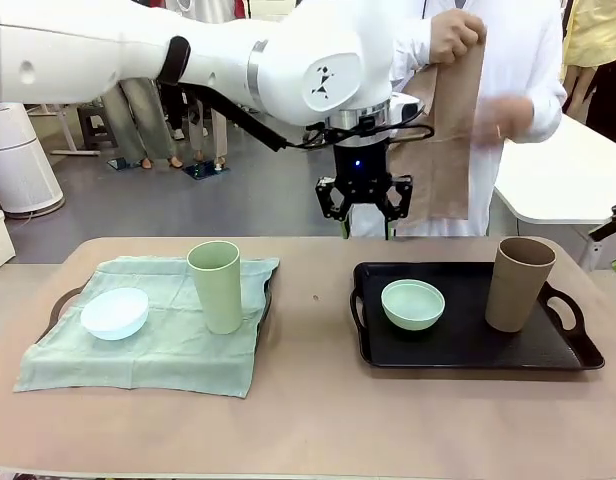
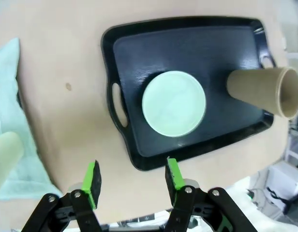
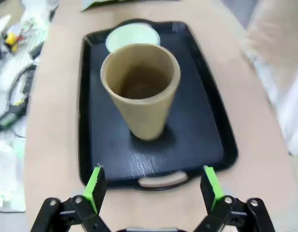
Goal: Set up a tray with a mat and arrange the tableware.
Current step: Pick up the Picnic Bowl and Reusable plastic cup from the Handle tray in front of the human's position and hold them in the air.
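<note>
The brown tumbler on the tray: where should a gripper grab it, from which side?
Probably its mid wall, from the right: the brown tumbler stands upright, handleless, narrowing downward, and the mint bowl sits to its left.

White left arm [image 1: 138, 60], black left gripper [image 1: 368, 231], green pads [image 2: 93, 180]

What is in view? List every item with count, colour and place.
table: one, tan, under everything
black tray: one, at right
mat: one, pale green, at left
left tray: one, dark, under mat, handle showing
bluish-white bowl: one, on mat
pale green tumbler: one, on mat
mint green bowl: one, on black tray
tan-brown tumbler: one, on black tray
tan cloth: one, held up, far side
person's hand: gripping cloth's top
left gripper: open, above table's far side
right gripper: open, facing tan-brown tumbler
</note>
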You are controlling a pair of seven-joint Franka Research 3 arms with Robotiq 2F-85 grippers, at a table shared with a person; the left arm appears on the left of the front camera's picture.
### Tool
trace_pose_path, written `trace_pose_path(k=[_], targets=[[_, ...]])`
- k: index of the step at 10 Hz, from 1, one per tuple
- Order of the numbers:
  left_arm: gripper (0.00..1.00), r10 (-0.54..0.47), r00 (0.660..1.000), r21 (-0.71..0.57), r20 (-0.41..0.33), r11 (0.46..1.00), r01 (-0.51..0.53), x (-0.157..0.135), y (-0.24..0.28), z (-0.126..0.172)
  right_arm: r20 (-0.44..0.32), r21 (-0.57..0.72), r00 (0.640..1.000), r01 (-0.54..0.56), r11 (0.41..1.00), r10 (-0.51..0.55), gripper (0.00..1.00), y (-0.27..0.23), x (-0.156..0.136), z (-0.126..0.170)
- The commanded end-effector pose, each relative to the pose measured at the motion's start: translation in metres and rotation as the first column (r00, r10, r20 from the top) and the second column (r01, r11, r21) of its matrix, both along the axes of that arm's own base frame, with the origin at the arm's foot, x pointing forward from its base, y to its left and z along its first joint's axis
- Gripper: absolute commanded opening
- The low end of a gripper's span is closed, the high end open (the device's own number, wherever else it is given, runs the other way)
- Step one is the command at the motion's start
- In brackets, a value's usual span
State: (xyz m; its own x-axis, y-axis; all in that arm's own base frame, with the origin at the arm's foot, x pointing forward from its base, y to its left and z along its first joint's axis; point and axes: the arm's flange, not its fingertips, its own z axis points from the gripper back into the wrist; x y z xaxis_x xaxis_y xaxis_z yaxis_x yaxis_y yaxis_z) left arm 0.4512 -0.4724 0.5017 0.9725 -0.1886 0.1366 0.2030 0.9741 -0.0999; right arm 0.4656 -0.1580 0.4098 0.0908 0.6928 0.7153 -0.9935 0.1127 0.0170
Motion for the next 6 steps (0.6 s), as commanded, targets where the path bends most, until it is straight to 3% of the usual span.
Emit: trace_pose_path(k=[1, 3, 6], targets=[[0.70, 0.004, 1.000, -0.042, -0.026, 0.999, -0.005, 0.022, 0.010, -0.017, -0.018, 0.136, 0.988, -0.148, 0.980, 0.151, 1.00, 0.000, 0.024, -0.011], [0.70, -0.019, 0.999, -0.091, -0.027, 0.996, 0.017, 0.032, 0.010, -0.026, -0.011, 0.177, 0.986, -0.163, 0.971, 0.167, 1.00, 0.011, 0.035, -0.013], [0.70, -0.101, 0.992, -0.183, -0.072, 0.979, 0.086, 0.037, -0.012, -0.048, -0.074, 0.201, 0.988, -0.119, 0.972, 0.136, 1.00, 0.039, 0.061, -0.040]])
